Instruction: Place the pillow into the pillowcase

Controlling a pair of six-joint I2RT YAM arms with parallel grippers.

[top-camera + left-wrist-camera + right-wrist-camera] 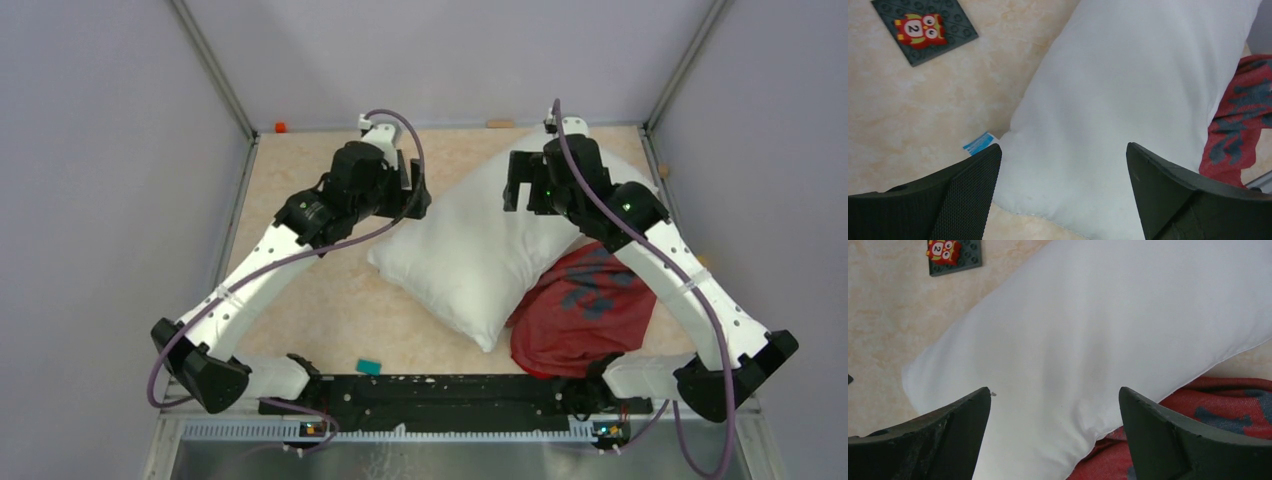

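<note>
Pillow [468, 250], white and plump, lies slantwise on the pale counter [330, 300], wholly outside the pillowcase [585, 310]. The red pillowcase, printed in dark blue, sits as a crumpled heap against the pillow's near right edge. In the right wrist view the pillow's long edge overlaps the red cloth a little. The right arm's forearm crosses above that heap.

The left gripper [1062, 150] hangs at the pillow's left edge toward its far end, jaws spread wide with nothing between them but the pillow's surface below. Its fingers [973, 185] do not touch the fabric. A small blue tag [979, 142] sticks out from the pillow's corner, just beside the left finger.

The right gripper [1052, 390] is over the pillow's far end, likewise spread wide and holding nothing. There is no contact with the pillow here either.

Beyond the pillow's left side, apart from it, a dark grey studded plate [923, 27] with a red owl figure lies flat on the counter. A small teal block [369, 367] rests near the pillow's near corner, by the arms' base rail.
</note>
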